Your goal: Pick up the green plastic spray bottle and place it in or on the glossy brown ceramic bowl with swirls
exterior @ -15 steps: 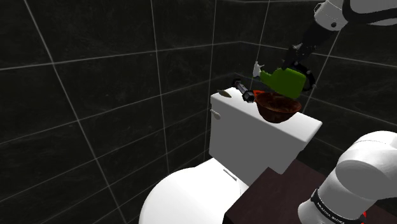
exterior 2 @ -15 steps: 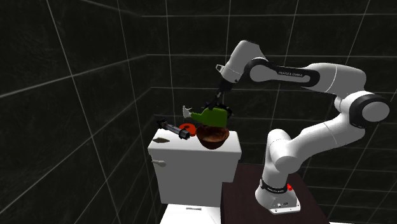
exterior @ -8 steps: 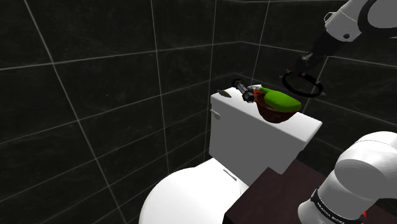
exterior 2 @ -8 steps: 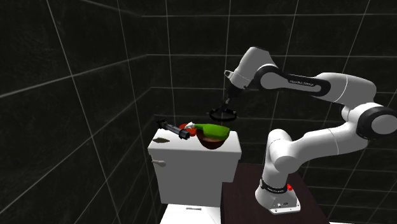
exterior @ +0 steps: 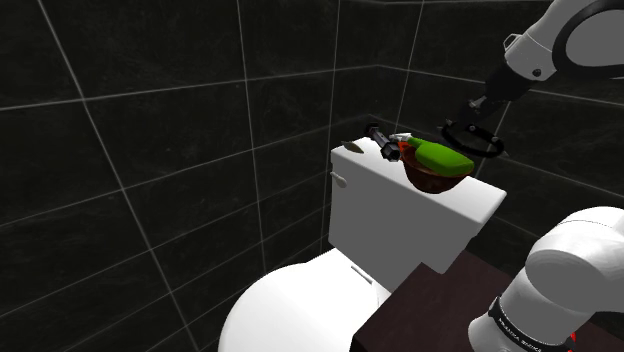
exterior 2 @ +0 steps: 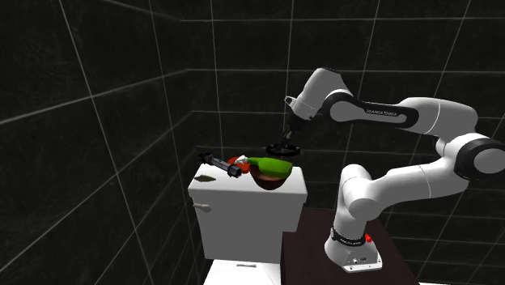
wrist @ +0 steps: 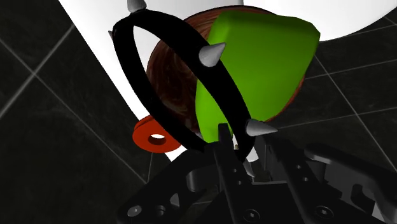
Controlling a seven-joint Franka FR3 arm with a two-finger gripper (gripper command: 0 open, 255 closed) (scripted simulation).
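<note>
Dropped spray bottle now lies in the bowl; end effector hovers beside, spiked ring hiding whether it's open.

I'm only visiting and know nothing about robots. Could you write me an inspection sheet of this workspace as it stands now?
Surface: white toilet tank lid, carrying the bowl and clutter.
Job's things: green spray bottle lies on its side in the brown bowl.
Clutter: black spiked ring hanging at the gripper; dark tool and a separate red ring on the lid beside the bowl.
Gripper: gripper raised above the bowl, not touching the bottle.
Cables: nothing seen.
Surroundings: dark tiled walls; toilet seat; dark stand.
</note>
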